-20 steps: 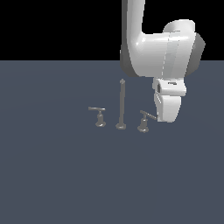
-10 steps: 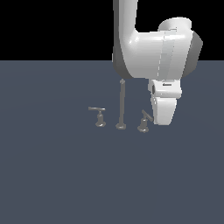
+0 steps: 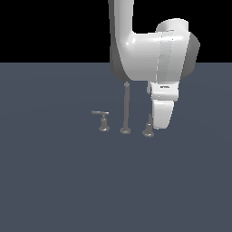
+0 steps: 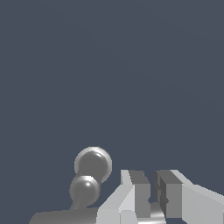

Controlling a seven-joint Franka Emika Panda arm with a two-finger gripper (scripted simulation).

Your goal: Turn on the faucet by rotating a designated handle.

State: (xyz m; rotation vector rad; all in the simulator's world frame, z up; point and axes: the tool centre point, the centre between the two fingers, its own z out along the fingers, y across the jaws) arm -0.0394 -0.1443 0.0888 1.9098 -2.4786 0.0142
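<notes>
The faucet's tall thin spout rod [image 3: 126, 108] stands on its round foot. The handle [image 3: 147, 130] stands at the exterior view's right of the spout, its lever bar seen nearly end-on. My gripper [image 3: 158, 126] is right beside it, on the exterior view's right, and partly hides it. In the wrist view the handle [image 4: 89, 175] shows from above. Its lever bar [image 4: 65, 216] reaches one finger [image 4: 131, 197] of my gripper [image 4: 152, 189]. The fingers are shut with only a narrow gap and nothing between them.
The smaller twin lever handle [image 3: 103, 121] stands at the exterior view's left of the spout, its bar lying sideways. All three pieces stand on a flat dark blue-grey floor [image 3: 59, 181].
My arm has moved toward the exterior view's left, against the handle. The handle's lever bar, which pointed to that view's right, has swung round and now looks end-on.
</notes>
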